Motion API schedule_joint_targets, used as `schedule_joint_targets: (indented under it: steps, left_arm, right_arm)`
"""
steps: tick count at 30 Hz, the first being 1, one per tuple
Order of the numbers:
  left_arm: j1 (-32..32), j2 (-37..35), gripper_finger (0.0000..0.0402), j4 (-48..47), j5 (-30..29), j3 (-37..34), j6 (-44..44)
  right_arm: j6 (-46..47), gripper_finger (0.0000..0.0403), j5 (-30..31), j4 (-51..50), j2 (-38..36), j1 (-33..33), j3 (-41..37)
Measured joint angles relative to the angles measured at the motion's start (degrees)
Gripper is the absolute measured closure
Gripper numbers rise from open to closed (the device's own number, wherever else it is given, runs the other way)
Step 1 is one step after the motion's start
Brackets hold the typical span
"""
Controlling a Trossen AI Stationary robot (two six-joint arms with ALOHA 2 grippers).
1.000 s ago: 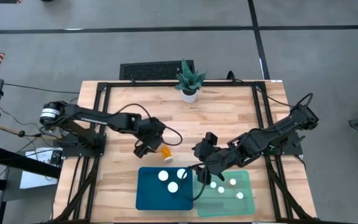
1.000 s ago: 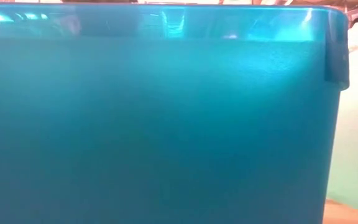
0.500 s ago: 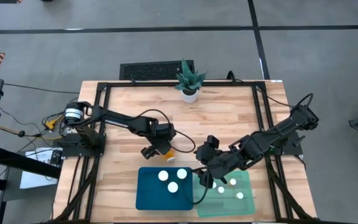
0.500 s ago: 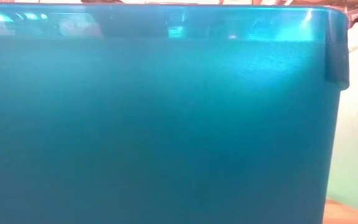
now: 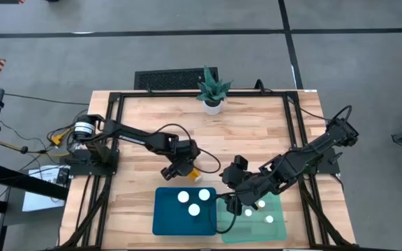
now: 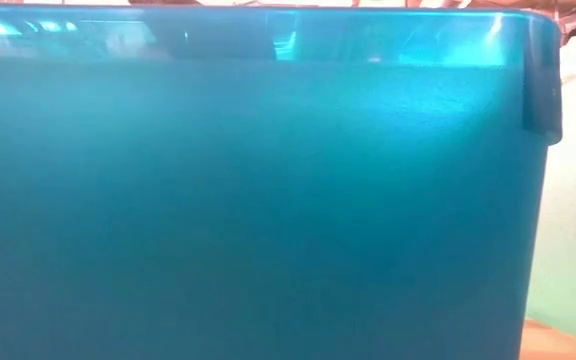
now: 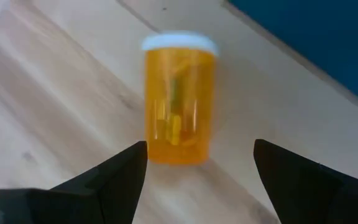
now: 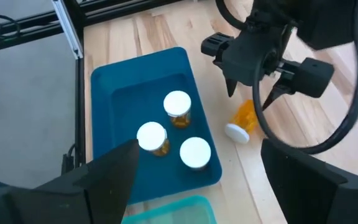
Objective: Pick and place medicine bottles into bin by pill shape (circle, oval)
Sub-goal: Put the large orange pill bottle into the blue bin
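Observation:
One amber medicine bottle (image 7: 180,99) with a white cap (image 7: 180,42) lies on its side on the wood table, just beyond the dark blue tray's far edge (image 5: 187,189); it also shows in the high view (image 5: 193,172). My left gripper (image 7: 197,155) is open, a finger on either side of the bottle's bottom end, touching nothing. Three bottles (image 8: 178,109) stand upright in the blue tray. Several more stand in the mint green tray (image 5: 264,222). My right gripper (image 8: 197,168) is open and empty, over the green tray's far left corner (image 5: 227,187).
A white pot with a green plant (image 5: 212,90) stands at the table's far edge, with a black grille (image 5: 167,78) behind it. The blue tray's wall (image 6: 248,200) fills the low view, with the green tray (image 6: 573,200) to its right. Bare wood lies at the table's left and far right.
My left gripper has gone toward the table's right edge and a little nearer, arriving at the lying bottle. My right gripper has drifted toward the near edge, over the green tray. The bottle has stayed on the table.

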Motion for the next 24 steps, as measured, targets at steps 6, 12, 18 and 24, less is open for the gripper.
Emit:
schedule_joint_targets:
  steps: [6,12,18,24]
  left_arm:
    - [-1.08,3.92,0.0116,1.41,-0.98,0.61,0.11]
    - [-1.77,7.17,0.012,1.04,-0.8,3.41,-4.75]
    - [-1.82,7.51,0.0143,-0.81,1.34,6.36,-10.54]
    - [-1.82,7.47,0.0147,-2.08,1.9,8.02,-12.67]
  right_arm:
    - [0.31,0.0058,0.05,-0.53,0.0,0.0,0.0]
    - [1.58,0.0059,0.11,-1.32,-0.02,0.0,0.0]
    - [1.55,0.0065,0.11,-1.68,-0.02,0.0,0.0]
    - [1.57,0.0065,0.11,-1.86,-0.02,0.0,0.0]
